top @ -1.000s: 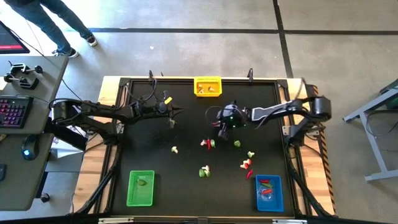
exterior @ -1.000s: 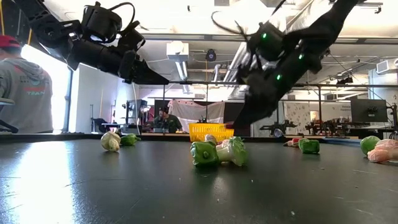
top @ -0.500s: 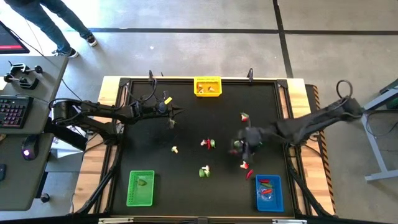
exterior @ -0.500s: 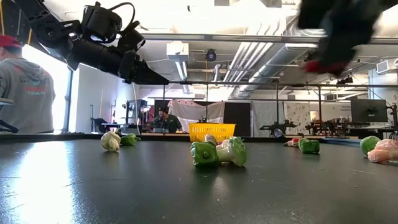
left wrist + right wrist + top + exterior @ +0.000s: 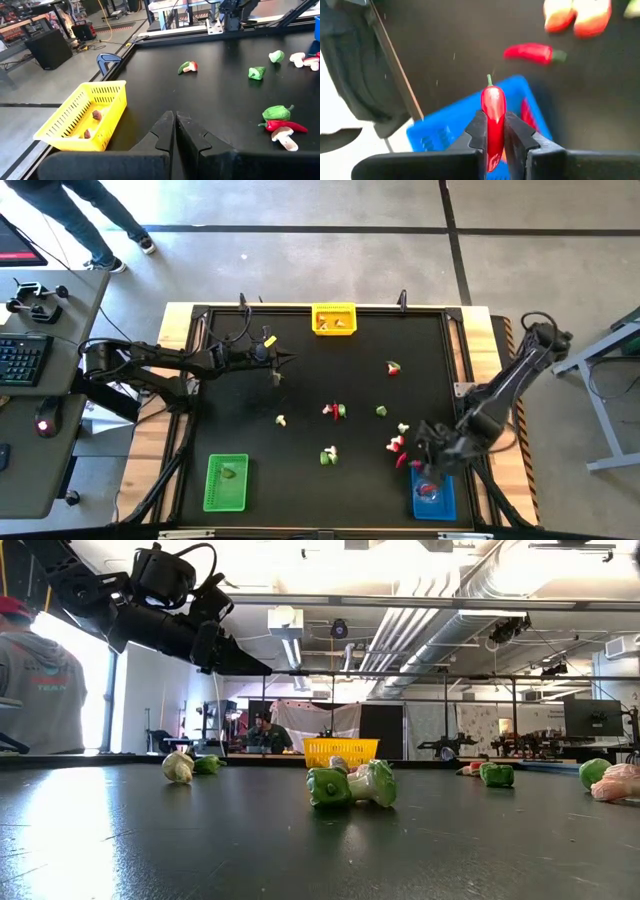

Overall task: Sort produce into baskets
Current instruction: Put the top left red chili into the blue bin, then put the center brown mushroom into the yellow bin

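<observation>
On the black surface (image 5: 300, 380), your right tool (image 5: 495, 131) pinches a red pepper (image 5: 493, 107) above the blue basket (image 5: 455, 125), ready to drop it in. Your left tool (image 5: 175, 131) waits, fingers together.

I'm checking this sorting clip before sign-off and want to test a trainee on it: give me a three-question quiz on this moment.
1. True or false: the right claw is shut on a red chili pepper.
2. Which basket is the right claw above? A) the yellow basket B) the green basket C) the blue basket
3. Fill in: the left claw is shut and holds ____.

Key
1. True. The wrist view shows the pepper clamped between the fingers.
2. C. The blue mesh lies right under the pepper.
3. Nothing. Its fingers meet with no piece between them.
</observation>
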Action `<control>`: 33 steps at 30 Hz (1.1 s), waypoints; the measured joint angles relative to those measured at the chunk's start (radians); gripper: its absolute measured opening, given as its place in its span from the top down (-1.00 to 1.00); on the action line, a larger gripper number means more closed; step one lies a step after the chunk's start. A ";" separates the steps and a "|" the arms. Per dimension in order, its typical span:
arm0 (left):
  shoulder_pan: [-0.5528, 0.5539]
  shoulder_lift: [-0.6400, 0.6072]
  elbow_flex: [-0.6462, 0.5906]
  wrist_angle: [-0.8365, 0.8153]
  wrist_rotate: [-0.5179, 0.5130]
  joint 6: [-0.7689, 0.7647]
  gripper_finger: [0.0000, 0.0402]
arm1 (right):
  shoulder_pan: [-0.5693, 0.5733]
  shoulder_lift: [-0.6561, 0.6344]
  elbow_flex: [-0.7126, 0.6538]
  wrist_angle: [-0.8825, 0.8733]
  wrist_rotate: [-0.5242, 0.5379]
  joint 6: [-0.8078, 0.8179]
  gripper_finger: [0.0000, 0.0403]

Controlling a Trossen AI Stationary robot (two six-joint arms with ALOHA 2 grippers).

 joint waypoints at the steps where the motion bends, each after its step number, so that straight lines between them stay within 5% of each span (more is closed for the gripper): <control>1: 0.000 0.000 0.000 0.000 0.000 0.000 0.98 | 0.025 0.006 0.000 -0.001 0.000 0.030 0.89; 13: 0.000 0.000 0.000 0.000 0.000 -0.001 0.98 | 0.150 0.152 0.000 -0.009 -0.079 0.144 0.84; 33: 0.000 0.000 0.000 0.001 0.000 -0.002 0.98 | 0.128 0.213 0.000 0.059 -0.271 0.191 0.31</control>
